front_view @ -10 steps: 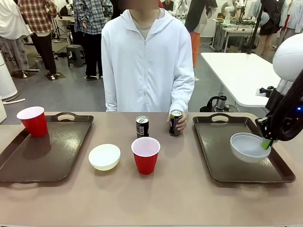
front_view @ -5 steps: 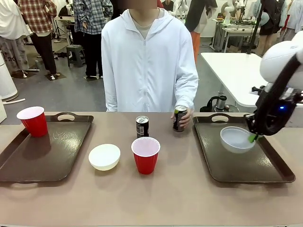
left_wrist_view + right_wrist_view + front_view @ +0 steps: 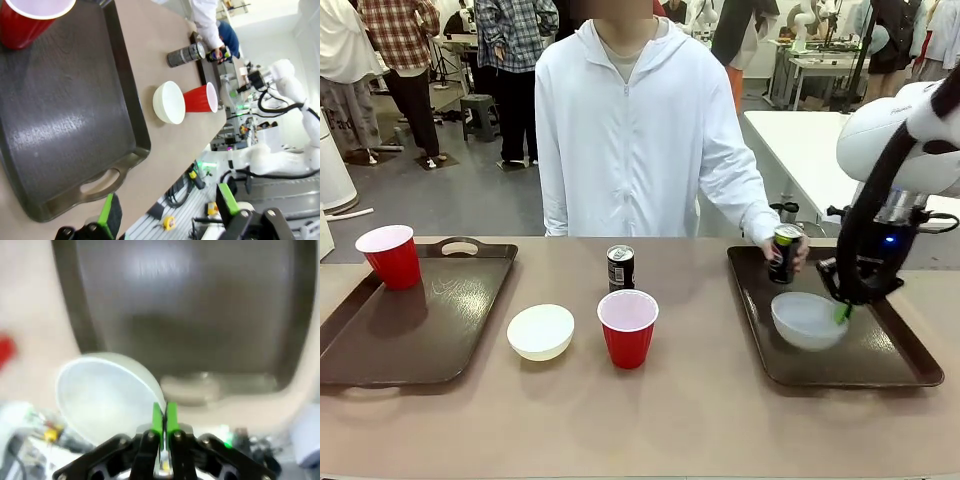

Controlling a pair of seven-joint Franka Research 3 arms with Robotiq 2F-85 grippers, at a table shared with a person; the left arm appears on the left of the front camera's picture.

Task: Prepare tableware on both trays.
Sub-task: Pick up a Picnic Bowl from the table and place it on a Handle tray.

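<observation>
My right gripper (image 3: 841,312) is shut on the rim of the pale grey-white bowl (image 3: 805,320), which hangs low over the right tray (image 3: 840,368). In the right wrist view the green pads (image 3: 159,418) pinch the bowl (image 3: 100,395) above the tray (image 3: 185,305). The person's hand holds a dark can (image 3: 782,253) over that tray's far end. A second can (image 3: 620,267), a red cup (image 3: 627,327) and the cream-white bowl (image 3: 540,331) stand on the table. Another red cup (image 3: 389,256) stands on the left tray (image 3: 420,330). My left gripper (image 3: 169,210) hangs open, above the near handle end of the left tray (image 3: 75,125).
The person stands at the far side of the table, one arm reaching over the right tray. The left wrist view also takes in the cream-white bowl (image 3: 170,102), the middle red cup (image 3: 202,98) and the can (image 3: 186,54) beyond the tray's rim.
My right gripper has moved left and down with the bowl, over the right tray. The person's hand has carried a can from the table's middle to that tray.
</observation>
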